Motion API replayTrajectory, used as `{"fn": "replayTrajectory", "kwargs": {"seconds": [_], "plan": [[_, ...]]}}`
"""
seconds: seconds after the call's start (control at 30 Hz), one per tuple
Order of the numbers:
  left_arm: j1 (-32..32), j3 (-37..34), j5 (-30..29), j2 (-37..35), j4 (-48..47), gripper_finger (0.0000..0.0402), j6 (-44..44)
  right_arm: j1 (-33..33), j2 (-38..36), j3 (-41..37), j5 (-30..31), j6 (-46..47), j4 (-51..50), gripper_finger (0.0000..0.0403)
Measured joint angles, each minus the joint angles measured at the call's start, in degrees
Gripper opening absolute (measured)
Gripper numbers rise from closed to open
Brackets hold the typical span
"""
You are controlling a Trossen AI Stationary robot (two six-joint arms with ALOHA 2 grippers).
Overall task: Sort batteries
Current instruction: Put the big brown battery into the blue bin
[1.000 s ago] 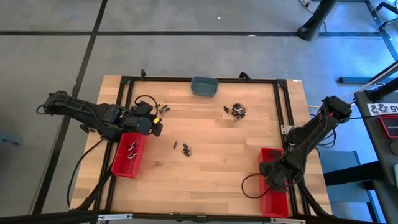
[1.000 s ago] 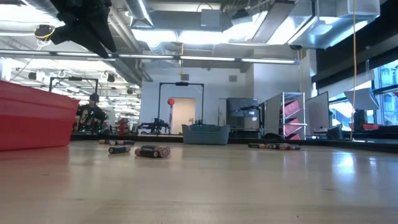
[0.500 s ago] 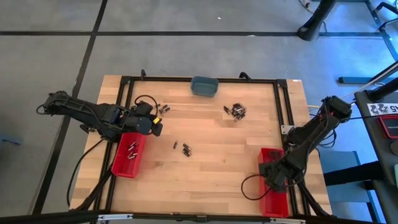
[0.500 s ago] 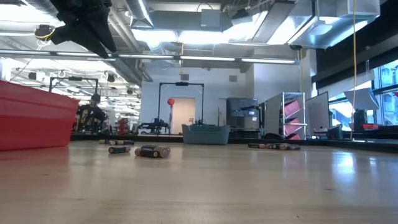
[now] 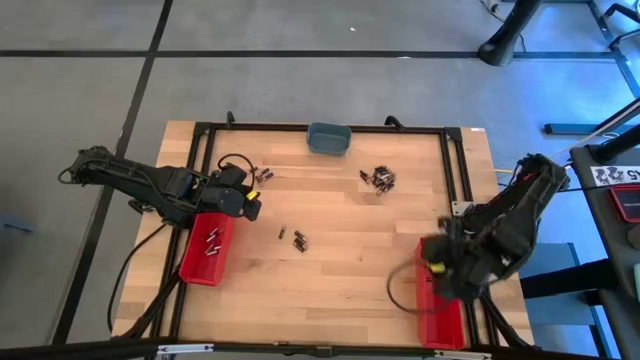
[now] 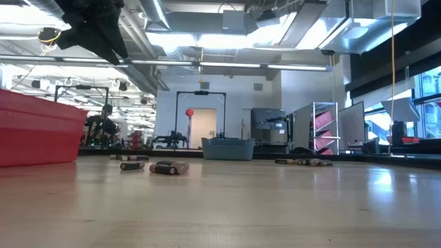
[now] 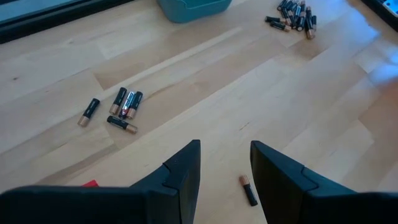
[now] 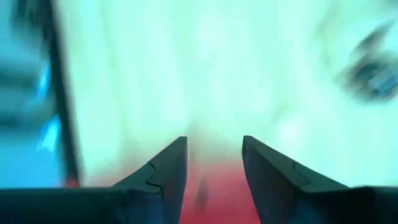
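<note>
Batteries lie loose on the wooden table: a pile point(image 5: 380, 178) at the far right, two or three point(image 5: 292, 238) near the middle, a few point(image 7: 122, 107) by the left arm, and one point(image 7: 249, 190) just beyond my left fingers. My left gripper point(image 7: 224, 167) hangs open over the table beside the left red bin point(image 5: 205, 250), holding nothing. My right gripper point(image 8: 214, 158) is open and blurred above the right red bin point(image 5: 440, 305), with nothing between its fingers. Small light pieces point(image 5: 211, 243) lie in the left bin.
A grey-blue dish point(image 5: 328, 138) stands at the middle of the far edge. A black frame point(image 5: 455, 170) runs round the work area. Bare wood lies between the two bins point(image 5: 340, 280). The low view shows the left bin point(image 6: 34, 134) close by.
My right gripper has risen quickly from inside the right red bin and tipped, now blurred above the bin's far end. My left gripper has kept still. The batteries on the table have not moved.
</note>
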Motion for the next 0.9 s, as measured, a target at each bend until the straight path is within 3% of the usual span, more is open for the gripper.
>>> {"fn": "replayTrajectory", "kwargs": {"seconds": [0.1,0.23,0.43,0.53,0.63,0.77,0.9], "plan": [[0.00,0.00,0.03,0.00,0.00,0.0129,0.02,-6.42,-0.02,0.79,11.68,2.05,2.29,0.0154],[0.00,0.00,1.61,0.00,0.02,0.0129,-1.27,-18.20,0.20,0.26,13.18,-0.18,3.76,0.0155],[-1.10,0.00,4.85,0.00,0.02,0.0129,-3.27,-38.20,0.37,-6.62,-2.49,-16.66,17.43,0.0166],[-2.28,0.00,5.50,0.00,0.00,0.0129,-4.85,-45.80,1.18,-12.50,-12.24,-26.44,28.60,0.0194],[-3.52,0.00,5.57,0.00,-0.02,0.0129,-5.60,-51.85,4.12,-17.62,-21.48,-28.54,40.41,0.0226],[-4.95,0.00,5.57,0.00,-0.09,0.0129,-6.86,-52.76,11.74,-20.67,-28.56,-31.01,61.97,0.0258],[-5.81,0.00,5.57,0.02,-0.18,0.0129,-9.23,-49.09,21.39,-18.85,-27.16,-33.47,81.67,0.0265]]}}
